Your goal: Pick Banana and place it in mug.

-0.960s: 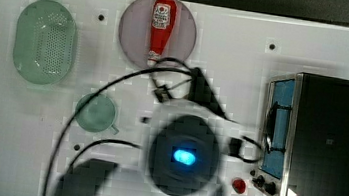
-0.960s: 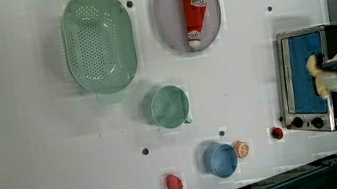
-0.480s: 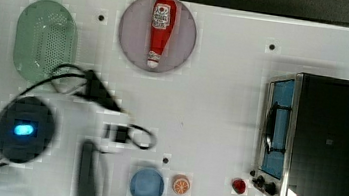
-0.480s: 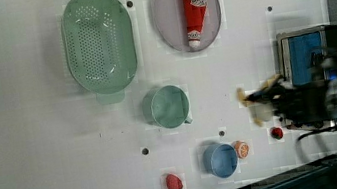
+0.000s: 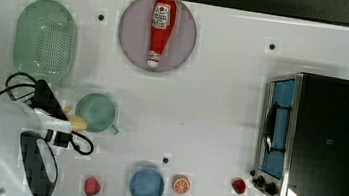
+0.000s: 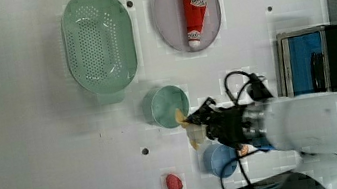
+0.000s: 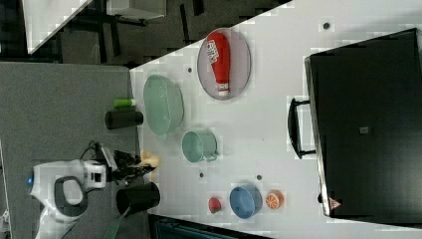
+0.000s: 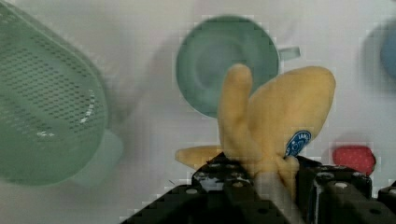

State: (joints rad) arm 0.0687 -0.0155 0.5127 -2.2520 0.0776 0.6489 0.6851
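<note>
Your gripper (image 8: pixel 261 175) is clamped narrow on the banana (image 8: pixel 275 116), pinching it at its lower end so the soft yellow body sticks out past the fingertips. That grip leaves the free end clear, which suits dropping it tip-first into a small opening. The mug (image 8: pixel 227 63) sits just beyond the banana's tip in the wrist view, open side up and empty, handle pointing away from the colander (image 8: pixel 46 100). In the top view the banana (image 5: pixel 75 121) hangs at the mug's (image 5: pixel 95 112) rim on the arm's side, not yet over the middle; the left view agrees, with the banana (image 6: pixel 187 124) touching or just overlapping the edge of the mug (image 6: pixel 168 106). You likely need to carry on a little further past the rim before letting go, or it may tip out. The blue bowl (image 5: pixel 146 185) and the red strawberry (image 8: pixel 354 158) lie off to the gripper's side, clear of your path.
</note>
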